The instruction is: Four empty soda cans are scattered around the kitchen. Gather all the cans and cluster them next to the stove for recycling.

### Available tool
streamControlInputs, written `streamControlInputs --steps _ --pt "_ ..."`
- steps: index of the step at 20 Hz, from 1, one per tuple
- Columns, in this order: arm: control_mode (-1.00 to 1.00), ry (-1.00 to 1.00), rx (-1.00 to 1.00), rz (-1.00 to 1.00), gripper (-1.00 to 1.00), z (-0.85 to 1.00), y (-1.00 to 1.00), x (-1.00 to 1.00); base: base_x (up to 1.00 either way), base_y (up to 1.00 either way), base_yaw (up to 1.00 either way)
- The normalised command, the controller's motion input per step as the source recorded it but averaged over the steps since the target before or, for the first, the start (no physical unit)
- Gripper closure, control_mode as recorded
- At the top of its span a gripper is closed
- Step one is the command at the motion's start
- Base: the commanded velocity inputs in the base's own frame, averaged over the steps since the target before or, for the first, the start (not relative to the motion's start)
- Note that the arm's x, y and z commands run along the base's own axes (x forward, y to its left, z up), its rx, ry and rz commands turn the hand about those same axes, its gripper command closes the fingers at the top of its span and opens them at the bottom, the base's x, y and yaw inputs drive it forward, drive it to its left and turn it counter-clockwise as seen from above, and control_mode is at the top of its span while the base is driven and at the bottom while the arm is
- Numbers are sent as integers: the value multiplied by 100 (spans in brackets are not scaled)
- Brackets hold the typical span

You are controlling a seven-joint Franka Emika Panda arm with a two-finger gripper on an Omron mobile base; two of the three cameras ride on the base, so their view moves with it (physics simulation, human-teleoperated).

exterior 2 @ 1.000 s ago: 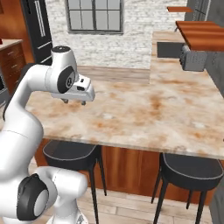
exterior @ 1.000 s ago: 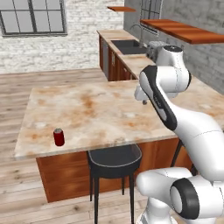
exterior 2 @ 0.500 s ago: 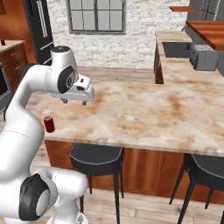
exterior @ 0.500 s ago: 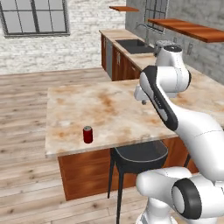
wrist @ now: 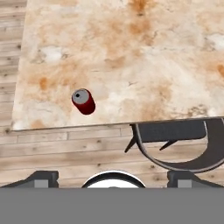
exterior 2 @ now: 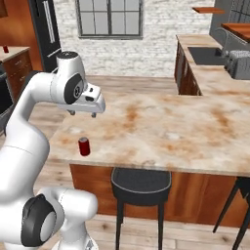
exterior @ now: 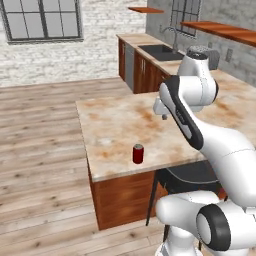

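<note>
Red can: a red soda can [exterior: 138,153] stands on the marbled tabletop [exterior: 125,125], near the front edge and toward the end of the island that borders open wood floor [exterior: 45,165].
Long axis: vertical; the can is upright, its silvery top [wrist: 80,96] facing up, seen almost end-on in the hand view.
Surroundings: nothing touches the can; bare stone lies all around it.
Tool: the tool [exterior 2: 82,113] hangs above the tabletop on the white arm [exterior 2: 34,107], pointing down, well above the can and nearer the robot, out by the front edge; its two dark fingertips [wrist: 41,178] stand wide apart with nothing between them.
Stool: a black stool [exterior 2: 140,181] sits below the tabletop's front edge, to the side of the can; in the hand view its seat shows just past the edge.
Background: a sink [exterior: 157,50] is set in the rear counter below wooden shelves [exterior: 220,30]; a window [exterior: 42,19] breaks the pale brick wall.
Change in framing: both base views have shifted as a whole since half a second ago, so the cameras moved; the island's end and the can now sit nearer the middle of the left base view, and in the right base view the can has come clear of the arm.
Change in things: the can keeps the same upright stance on the same spot near the edge; the arm's pose over the tabletop looks unchanged.
</note>
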Motion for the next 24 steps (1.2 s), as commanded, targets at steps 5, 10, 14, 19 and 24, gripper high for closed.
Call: streamControlInputs --steps 5,10,14,19,24 --pt "100 0 0 0 -100 0 0 0 33 66 -13" --pt "100 0 0 0 -100 0 0 0 43 44 -13" --pt "-100 0 0 0 -100 0 0 0 7 10 -2" --pt "-100 8 0 0 -100 -19 -14 0 0 0 0" --pt "-100 11 -2 -6 -100 -47 -16 26 0 0 0"
